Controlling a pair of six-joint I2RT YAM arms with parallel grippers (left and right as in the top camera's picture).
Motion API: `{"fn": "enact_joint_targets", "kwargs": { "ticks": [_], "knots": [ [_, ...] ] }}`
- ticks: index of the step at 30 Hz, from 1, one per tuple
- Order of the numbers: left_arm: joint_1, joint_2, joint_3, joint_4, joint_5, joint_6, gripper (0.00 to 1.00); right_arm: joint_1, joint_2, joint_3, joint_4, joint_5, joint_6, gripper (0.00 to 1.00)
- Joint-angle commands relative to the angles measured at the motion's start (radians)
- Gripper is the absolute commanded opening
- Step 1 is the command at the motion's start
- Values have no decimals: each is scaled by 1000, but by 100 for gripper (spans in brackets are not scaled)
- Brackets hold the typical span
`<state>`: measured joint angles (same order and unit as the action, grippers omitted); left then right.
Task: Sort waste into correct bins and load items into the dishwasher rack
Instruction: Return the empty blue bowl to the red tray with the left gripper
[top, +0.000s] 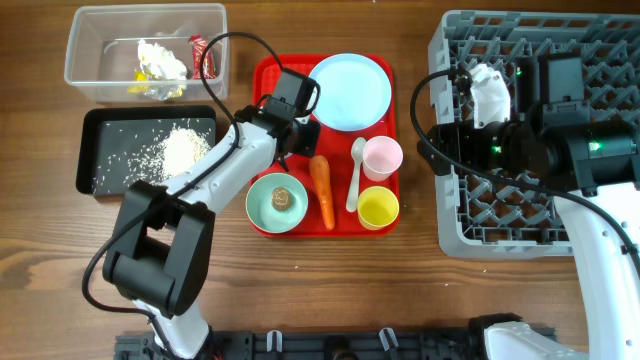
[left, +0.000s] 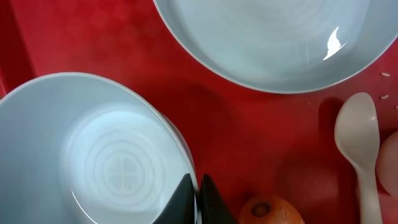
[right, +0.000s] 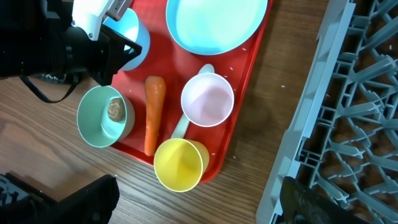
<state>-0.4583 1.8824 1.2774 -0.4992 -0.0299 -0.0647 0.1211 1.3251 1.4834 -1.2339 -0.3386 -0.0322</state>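
Note:
My left gripper (left: 198, 186) is shut on the rim of a pale blue bowl (left: 112, 162) over the red tray; the right wrist view shows that bowl (right: 130, 37) tilted in its hold. Beside it lie the pale blue plate (top: 350, 90), the white spoon (top: 355, 175), the carrot (top: 322, 190), the pink cup (top: 382, 157) and the yellow cup (top: 378, 208). A second bowl (top: 277, 202) holds a brown lump (top: 282, 198). My right gripper (top: 440, 140) is open and empty at the left edge of the dishwasher rack (top: 500, 210).
The clear tub (top: 90, 70) at the back left holds tissue (top: 160, 58) and wrappers (top: 198, 48). In front of it the black tray (top: 100, 135) carries loose rice (top: 182, 150). The red tray (top: 262, 80) sits mid-table, with a strip of bare wood (top: 415, 200) between it and the rack.

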Motion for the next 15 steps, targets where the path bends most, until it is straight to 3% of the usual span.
{"fn": "enact_joint_targets", "kwargs": {
  "ticks": [1, 2, 4, 8, 15],
  "knots": [
    [-3, 13, 3, 10, -24, 9, 15, 4, 13, -5, -2, 10, -17, 86],
    [-3, 13, 3, 14, -24, 9, 29, 4, 13, -5, -2, 9, -16, 86],
    [-3, 13, 3, 27, -25, 10, 45, 4, 13, -5, -2, 9, -17, 86],
    [-3, 2, 34, 27, -24, 9, 53, 4, 13, -5, -2, 9, -17, 86],
    [-24, -100, 232, -298, -24, 8, 55, 4, 13, -5, -6, 10, -17, 86]
  ]
}}
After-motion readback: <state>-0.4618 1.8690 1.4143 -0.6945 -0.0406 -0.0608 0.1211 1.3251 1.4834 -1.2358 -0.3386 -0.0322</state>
